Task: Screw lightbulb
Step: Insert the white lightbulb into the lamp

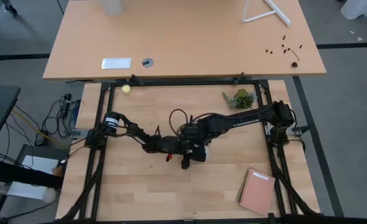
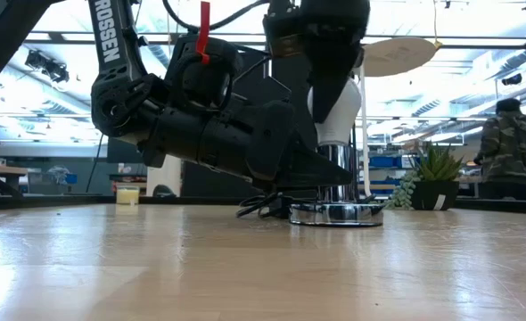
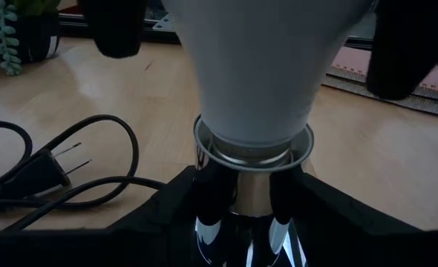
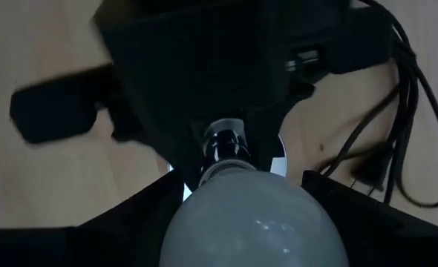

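The white lightbulb (image 2: 337, 107) stands upright with its metal base in the collar (image 3: 252, 152) of a chrome socket. The socket's round disc (image 2: 334, 214) rests on the table at mid-table. My left gripper (image 3: 252, 222) reaches in level from the table's left and is shut on the socket's upright stem. My right gripper (image 4: 252, 222) hangs over the bulb from above and is shut on its glass. In the high view both grippers (image 1: 191, 146) overlap and hide the bulb. My left gripper pinches the socket's chrome stem (image 3: 250, 200) between its two fingers, below the collar. The fingers come in level from the table's left. The socket stays upright, its disc on the table. My right gripper holds the bulb's wide glass part (image 4: 252, 215) between its two fingers (image 3: 115, 30), which point down from above. The bulb stands upright with its screw base in the socket collar.
The socket's black cord and plug (image 3: 44, 170) lie looped on the table beside the socket. A small potted plant (image 1: 241, 98) stands at the far right, a pink notebook (image 1: 257, 191) lies near the right front, and a yellowish ball (image 1: 126, 89) sits at the far left. A person (image 2: 506, 147) stands beyond the table.
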You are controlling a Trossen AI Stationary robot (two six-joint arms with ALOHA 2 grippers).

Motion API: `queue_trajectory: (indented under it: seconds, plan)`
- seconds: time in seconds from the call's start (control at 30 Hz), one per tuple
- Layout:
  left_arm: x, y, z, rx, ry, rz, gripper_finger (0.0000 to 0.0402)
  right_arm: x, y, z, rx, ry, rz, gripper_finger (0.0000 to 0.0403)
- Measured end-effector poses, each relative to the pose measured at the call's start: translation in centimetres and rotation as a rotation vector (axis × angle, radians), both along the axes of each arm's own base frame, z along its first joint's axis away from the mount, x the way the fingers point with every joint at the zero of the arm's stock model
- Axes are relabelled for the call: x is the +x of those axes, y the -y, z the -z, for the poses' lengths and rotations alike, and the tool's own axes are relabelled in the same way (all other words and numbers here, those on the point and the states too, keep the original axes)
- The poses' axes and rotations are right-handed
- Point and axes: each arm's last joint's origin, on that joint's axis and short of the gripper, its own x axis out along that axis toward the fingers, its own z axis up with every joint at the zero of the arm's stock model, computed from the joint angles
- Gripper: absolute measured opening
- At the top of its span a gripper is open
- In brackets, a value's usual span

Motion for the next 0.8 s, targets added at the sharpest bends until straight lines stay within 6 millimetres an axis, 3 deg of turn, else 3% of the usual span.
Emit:
queue_trajectory:
  seconds: [0.27,0.8]
  plan:
    - [0.0,0.0,0.0,-0.002,-0.003,-0.005,0.0191,0.8,-0.1,1.4,0.025,-0.021,0.174,0.0269]
    - [0.0,-0.1,0.1,-0.017,-0.006,-0.009,0.0191,0.8,-0.2,1.9,0.087,-0.024,0.643,0.0269]
